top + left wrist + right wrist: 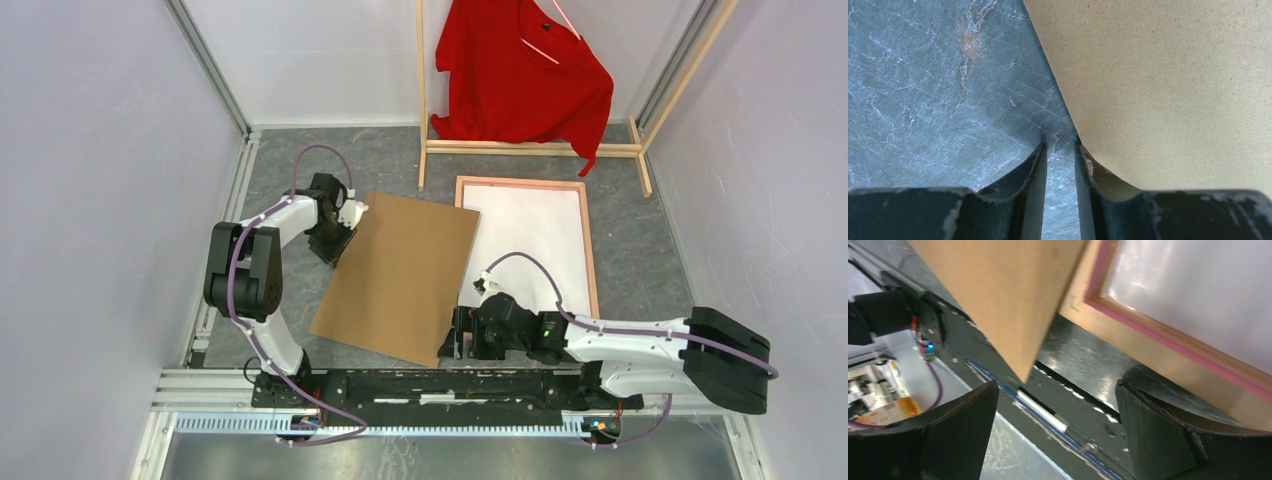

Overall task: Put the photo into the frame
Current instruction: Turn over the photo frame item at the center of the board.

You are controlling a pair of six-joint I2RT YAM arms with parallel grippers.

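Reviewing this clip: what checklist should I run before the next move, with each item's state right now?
1. The photo lies inside the frame, white back up: ok.
2. The backing board is squared over the frame: not ok. It lies skewed, mostly left of the frame, with one corner over the frame's left rail.
3. The right gripper has its fingers wide, by the board's near corner: ok.
4. The left gripper holds the board: not ok. Only table shows between its fingers, and the board edge lies beside them.
5. The board rests flat: cannot tell.
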